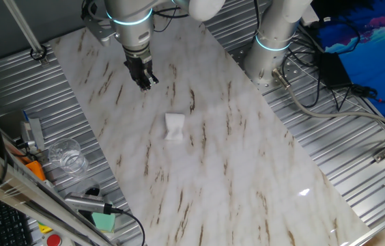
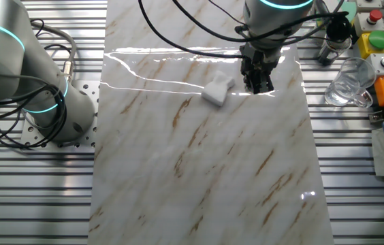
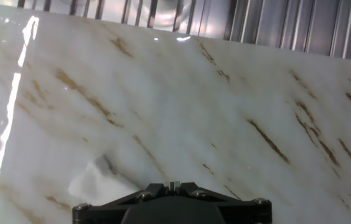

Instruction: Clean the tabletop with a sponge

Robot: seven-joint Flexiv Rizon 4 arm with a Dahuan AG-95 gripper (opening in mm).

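The tabletop [image 1: 233,171] is a long white marble-look slab with brown veins; it also shows in the other fixed view [image 2: 199,184] and fills the hand view [image 3: 225,106]. The sponge [image 1: 174,126] is a small white wrinkled piece lying on the slab, also seen in the other fixed view [image 2: 217,90] and at the lower left of the hand view [image 3: 98,180]. My gripper [image 1: 145,79] hangs over the slab, apart from the sponge and a short way beyond it; the other fixed view [image 2: 259,83] shows it beside the sponge. Its black fingers are together and hold nothing.
A clear glass cup [image 1: 66,156] stands on the ribbed metal beside the slab, also in the other fixed view [image 2: 348,85]. A green block [image 1: 102,221] with a metal tool lies near it. A second arm's base [image 1: 274,41] and its cables stand on the slab's other side.
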